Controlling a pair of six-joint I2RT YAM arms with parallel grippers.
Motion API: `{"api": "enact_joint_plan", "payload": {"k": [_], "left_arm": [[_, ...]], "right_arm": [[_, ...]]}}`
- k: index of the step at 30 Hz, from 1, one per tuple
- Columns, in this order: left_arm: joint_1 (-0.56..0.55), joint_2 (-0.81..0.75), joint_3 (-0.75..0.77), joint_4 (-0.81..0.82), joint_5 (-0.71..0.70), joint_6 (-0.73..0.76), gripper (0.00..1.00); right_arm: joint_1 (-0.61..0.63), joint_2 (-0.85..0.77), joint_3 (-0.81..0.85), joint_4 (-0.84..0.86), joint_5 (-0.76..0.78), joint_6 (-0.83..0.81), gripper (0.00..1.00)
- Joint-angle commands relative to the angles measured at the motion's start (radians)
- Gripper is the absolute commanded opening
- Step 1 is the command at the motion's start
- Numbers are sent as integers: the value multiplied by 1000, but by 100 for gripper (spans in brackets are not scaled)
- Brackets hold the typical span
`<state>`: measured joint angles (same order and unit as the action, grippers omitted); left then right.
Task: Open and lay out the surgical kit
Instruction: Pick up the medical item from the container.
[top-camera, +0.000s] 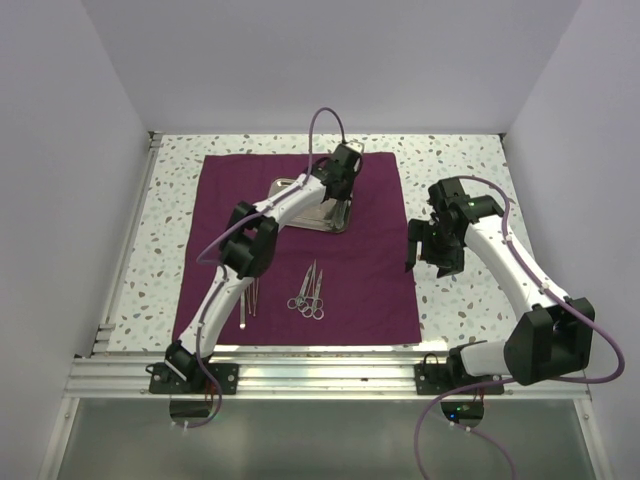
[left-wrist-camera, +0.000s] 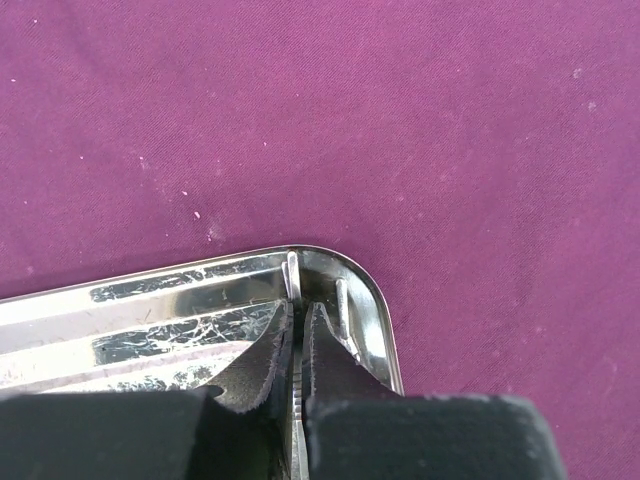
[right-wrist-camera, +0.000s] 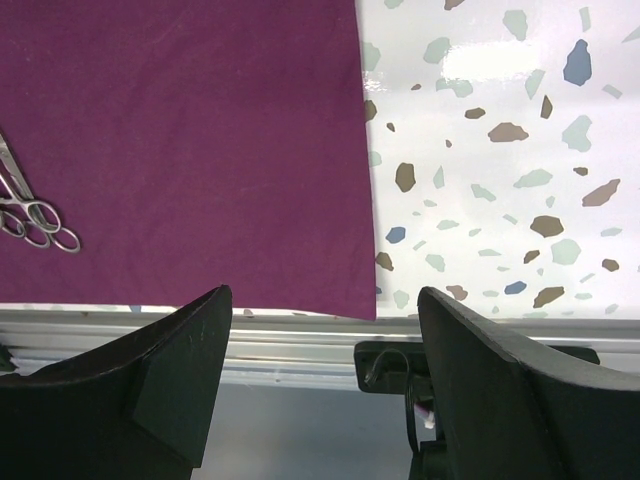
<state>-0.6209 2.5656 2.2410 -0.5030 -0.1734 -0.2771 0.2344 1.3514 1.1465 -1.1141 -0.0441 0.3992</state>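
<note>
Left hand (left-wrist-camera: 300, 318) is clamped on a slim instrument (left-wrist-camera: 292, 272) in the tray (left-wrist-camera: 150, 300) corner. It is stiff and light, and the steel is probably slippery, so grip mid-shaft. Right hand (right-wrist-camera: 325, 300) stands apart.

cloth (left-wrist-camera: 450, 120): matt purple fabric | tray (left-wrist-camera: 150, 320): glossy scratched metal | scissors (top-camera: 310, 288): shiny metal | table (right-wrist-camera: 500, 200): smooth glossy speckled

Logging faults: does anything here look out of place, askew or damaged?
Nothing stands out. The cloth lies flat, the ring-handled instruments and tweezers rest on it, and the left gripper has its jaws shut on a slim instrument in a corner of the steel tray. No spill or damage shows.
</note>
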Motion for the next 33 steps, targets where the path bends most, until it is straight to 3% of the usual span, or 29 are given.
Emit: {"api": "enact_joint_plan", "payload": {"k": [1, 18, 26, 30, 33], "left_arm": [[1, 27, -37, -89, -20, 6, 0], [49, -180, 32, -115, -9, -48, 0], [21, -312, -116, -112, -17, -152, 0], [-17, -407, -237, -106, -37, -256, 0], [-97, -484, -377, -86, -76, -414, 0]], "right_arm": [[-6, -12, 9, -4, -20, -19, 79], [-4, -57, -17, 26, -68, 0, 79], [-6, -80, -30, 42, -79, 3, 79], [-4, -90, -34, 46, -92, 7, 79], [-4, -113, -25, 31, -56, 26, 79]]}}
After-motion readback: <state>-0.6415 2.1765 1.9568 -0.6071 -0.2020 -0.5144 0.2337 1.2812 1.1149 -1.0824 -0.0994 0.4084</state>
